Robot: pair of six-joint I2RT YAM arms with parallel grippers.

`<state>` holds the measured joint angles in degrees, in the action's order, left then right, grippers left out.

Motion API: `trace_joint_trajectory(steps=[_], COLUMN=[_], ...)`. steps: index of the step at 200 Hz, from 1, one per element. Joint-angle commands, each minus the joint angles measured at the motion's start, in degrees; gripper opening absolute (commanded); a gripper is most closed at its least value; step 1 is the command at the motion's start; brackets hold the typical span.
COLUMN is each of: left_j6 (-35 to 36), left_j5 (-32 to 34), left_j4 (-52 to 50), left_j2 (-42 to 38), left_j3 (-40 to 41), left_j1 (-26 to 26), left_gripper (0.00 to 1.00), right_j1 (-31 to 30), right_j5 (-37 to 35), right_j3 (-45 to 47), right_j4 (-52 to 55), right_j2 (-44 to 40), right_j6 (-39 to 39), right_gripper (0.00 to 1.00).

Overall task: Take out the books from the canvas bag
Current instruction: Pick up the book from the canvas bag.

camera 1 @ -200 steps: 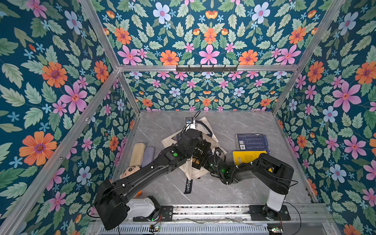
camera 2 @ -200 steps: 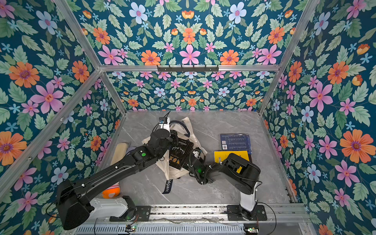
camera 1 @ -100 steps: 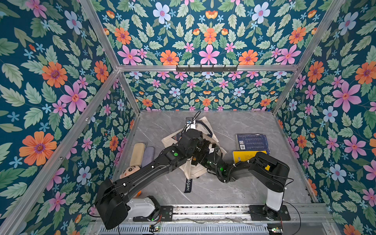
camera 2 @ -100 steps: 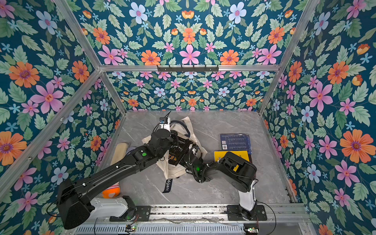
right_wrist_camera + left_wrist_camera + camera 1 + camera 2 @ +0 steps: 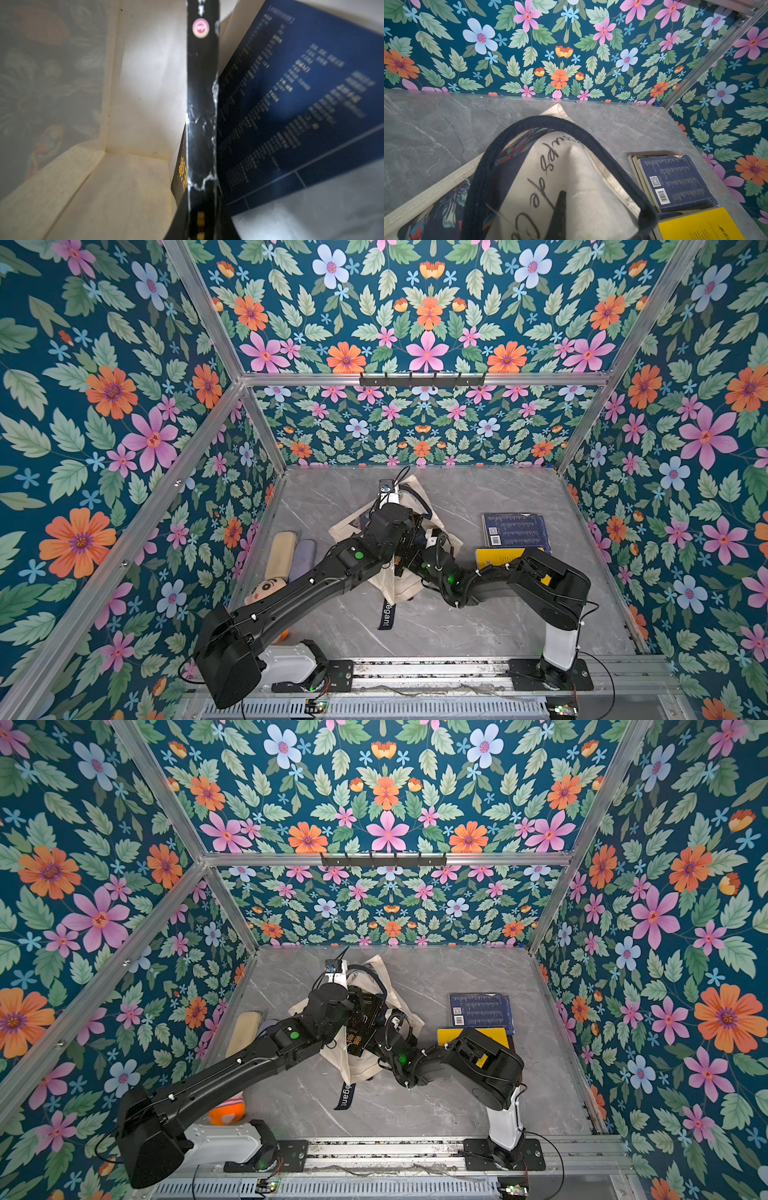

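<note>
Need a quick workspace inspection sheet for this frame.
surface: grey marble table, no spills seen
job's things: canvas bag mid-table; black book partly out of it; dark blue book still in it; other blue book and yellow book already out, right side
clutter: plush doll by left wall
tools: left tool shut on canvas bag; right tool at black book, grip unclear
cables: wrist cable loops above bag
surroundings: floral walls, hook rail on back wall

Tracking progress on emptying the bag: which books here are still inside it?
The black book with gold lettering and a dark blue book: they sit in the canvas bag, while the other blue book and the yellow book lie out on the table beside it.
</note>
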<state>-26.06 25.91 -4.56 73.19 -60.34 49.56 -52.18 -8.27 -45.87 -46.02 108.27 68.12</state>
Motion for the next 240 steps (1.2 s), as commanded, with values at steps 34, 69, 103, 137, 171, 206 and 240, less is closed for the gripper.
trace_joint_trajectory(steps=[34, 69, 103, 137, 171, 206, 240], left_j6=[-2.29, -2.90, -3.33, -3.60, -3.77, -4.21, -4.08], left_j5=[5.59, 7.14, 7.69, 8.55, 8.97, 8.70, 8.10], left_j4=[0.72, 0.34, -0.58, -1.41, -2.02, -2.58, -2.38], left_j2=[-0.49, -0.68, 0.01, 0.64, 1.30, 1.87, 1.87], left_j3=[-0.13, -0.13, -0.61, -1.18, -1.58, -1.89, -1.98], left_j1=[0.01, 0.01, -0.06, -0.07, -0.34, -0.60, -0.73], left_gripper=[0.00, 0.00, 0.00, 0.00, 0.00, 0.00, 0.00], right_j1=[-0.46, -0.94, -2.14, -2.79, -3.27, -2.62, 3.78], right_j5=[1.81, 2.83, 2.14, -1.67, -11.33, -24.25, -27.06], right_j3=[2.72, 5.60, 7.96, 11.15, 14.14, 15.95, 17.13], right_j4=[-0.52, 4.63, 14.05, 23.48, 31.96, 38.53, 42.33], right_j2=[-8.18, -18.98, -32.10, -47.00, -62.13, -74.57, -76.80], right_j6=[-4.00, -9.02, -16.49, -20.53, -24.40, -28.01, -24.87], right_gripper=[0.00, 0.00, 0.00, 0.00, 0.00, 0.00, 0.00])
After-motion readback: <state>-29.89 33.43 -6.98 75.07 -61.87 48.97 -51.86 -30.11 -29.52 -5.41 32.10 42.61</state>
